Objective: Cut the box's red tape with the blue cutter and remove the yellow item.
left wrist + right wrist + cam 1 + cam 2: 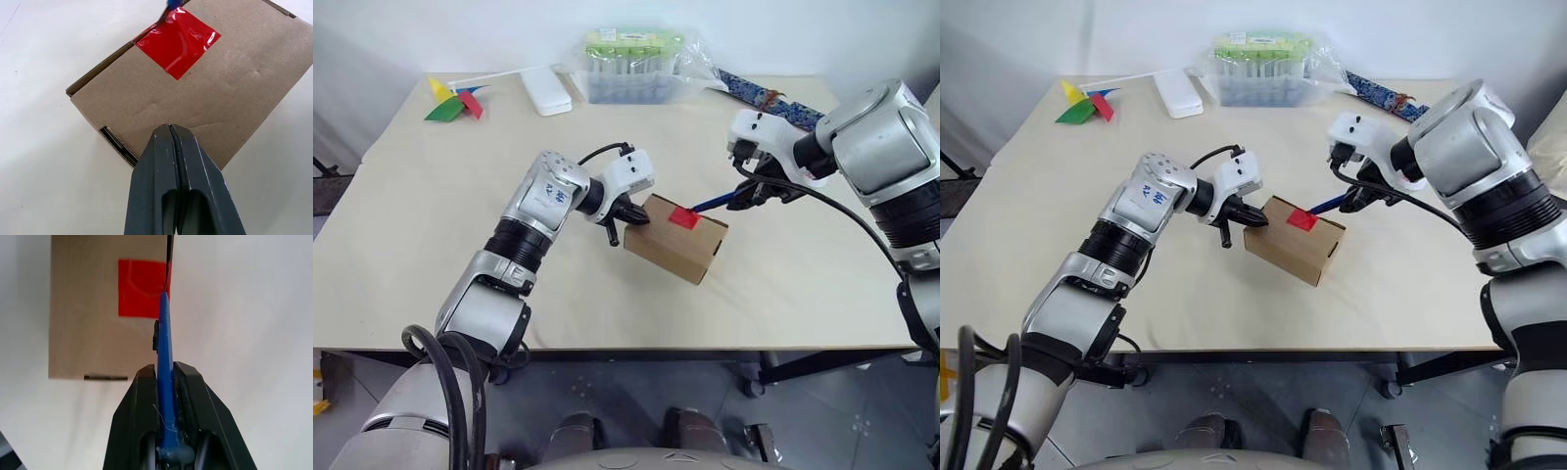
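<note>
Closest to the head camera, near the table's (411,245) front half, sits the box (671,250), a small brown carton lying at an angle with its flaps down. On its upper face, at the flap seam along the far edge, is the red tape (684,217), a glossy square patch. The blue cutter (713,204) reaches in from the robot's right, and its tip rests at the edge of the tape, right where the seam runs; the right wrist view shows the tip (165,296) lying on the tape's border beside the dark slit of the seam.

The right gripper (165,377) is clamped on the cutter's slim body, the two black fingers pressing it from either side, and it stands above the table just off the box's far right side, tilted down toward the tape. The left gripper (169,128) has its fingers pressed fully together with nothing between them, and their joined tip touches the box's left end, on the side away from the tape.

Farther back on the table lie a clear plastic tub (631,64) with green lids, a white flat case (546,92), a paper pinwheel (453,101) at the far left, and a dark blue patterned strip (773,98) at the far right.
</note>
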`<state>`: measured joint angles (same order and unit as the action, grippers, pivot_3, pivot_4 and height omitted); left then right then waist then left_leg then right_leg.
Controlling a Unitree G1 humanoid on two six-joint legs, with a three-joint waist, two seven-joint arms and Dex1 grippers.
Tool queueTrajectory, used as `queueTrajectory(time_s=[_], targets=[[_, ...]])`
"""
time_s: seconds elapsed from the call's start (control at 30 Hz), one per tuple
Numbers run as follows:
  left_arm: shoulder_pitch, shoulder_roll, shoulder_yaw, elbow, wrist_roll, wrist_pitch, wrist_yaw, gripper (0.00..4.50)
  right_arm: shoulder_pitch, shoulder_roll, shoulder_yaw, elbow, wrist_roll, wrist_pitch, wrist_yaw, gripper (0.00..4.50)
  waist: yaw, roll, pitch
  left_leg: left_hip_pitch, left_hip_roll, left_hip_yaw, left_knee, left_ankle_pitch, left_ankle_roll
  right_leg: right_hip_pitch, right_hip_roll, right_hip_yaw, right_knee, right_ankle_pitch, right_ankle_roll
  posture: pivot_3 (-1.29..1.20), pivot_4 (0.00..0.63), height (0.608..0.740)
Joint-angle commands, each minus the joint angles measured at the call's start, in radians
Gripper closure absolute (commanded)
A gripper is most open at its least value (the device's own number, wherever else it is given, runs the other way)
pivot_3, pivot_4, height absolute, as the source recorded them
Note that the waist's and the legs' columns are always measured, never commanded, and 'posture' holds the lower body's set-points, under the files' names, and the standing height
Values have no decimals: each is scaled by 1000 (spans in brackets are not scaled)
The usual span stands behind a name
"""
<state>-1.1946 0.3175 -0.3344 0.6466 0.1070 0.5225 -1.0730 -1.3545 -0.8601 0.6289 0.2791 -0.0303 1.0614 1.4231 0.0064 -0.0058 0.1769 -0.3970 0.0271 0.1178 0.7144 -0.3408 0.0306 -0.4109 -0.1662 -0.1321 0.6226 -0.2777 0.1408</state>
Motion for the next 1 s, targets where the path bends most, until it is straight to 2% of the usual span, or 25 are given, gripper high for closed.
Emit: queueTrajectory(time_s=[0.03, 0.33, 0.57, 0.7, 0.83, 0.9, 1.0], targets=[[46, -8, -50, 79, 48, 25, 25, 4500, -2, -38, 32, -9, -21, -11, 55, 4333, 0, 0, 0, 0, 0, 0, 0, 0, 0, 0, 0, 0, 0, 0, 0, 0, 150, 740], [44, -9, -47, 94, 49, 14, 31, 4500, -14, -70, 33, 5, -51, -36, 95, 4333, -1, 1, 0, 0, 0, 0, 0, 0, 0, 0, 0, 0, 0, 0, 0, 0, 150, 740], [38, -13, -45, 114, 50, -2, 32, 4500, -17, -138, -58, -35, -13, -62, 117, 4333, -1, 1, 0, 0, 1, 0, 1, 0, 0, 0, -1, 1, -1, 0, 0, 0, 150, 740], [35, -14, -49, 126, 52, -18, 26, 4500, -12, -196, -167, -55, 32, -61, 97, 4333, 1, 1, 0, 0, 1, -1, 1, 0, 0, 0, -1, 1, -2, 0, 0, 0, 150, 740], [27, -20, -51, 145, 54, -36, 24, 4500, 29, -245, -353, -106, 97, 19, 12, 4333, 7, 1, 0, 0, 1, -2, 0, 0, 1, 0, -1, 1, -3, 0, -1, 0, 150, 740], [24, -22, -49, 151, 54, -41, 23, 4500, 99, -265, -431, -150, 122, 42, -37, 4333, 11, 0, -1, 0, 2, -4, 1, -1, 1, 0, -1, 1, -4, 0, -1, 0, 150, 740], [22, -24, -50, 156, 54, -50, 18, 4500, 352, -271, -632, -274, 147, 22, -160, 4333, 17, -2, -2, 0, 2, -5, 1, -1, 1, 1, -1, 0, -5, 1, -2, 0, 150, 740]])
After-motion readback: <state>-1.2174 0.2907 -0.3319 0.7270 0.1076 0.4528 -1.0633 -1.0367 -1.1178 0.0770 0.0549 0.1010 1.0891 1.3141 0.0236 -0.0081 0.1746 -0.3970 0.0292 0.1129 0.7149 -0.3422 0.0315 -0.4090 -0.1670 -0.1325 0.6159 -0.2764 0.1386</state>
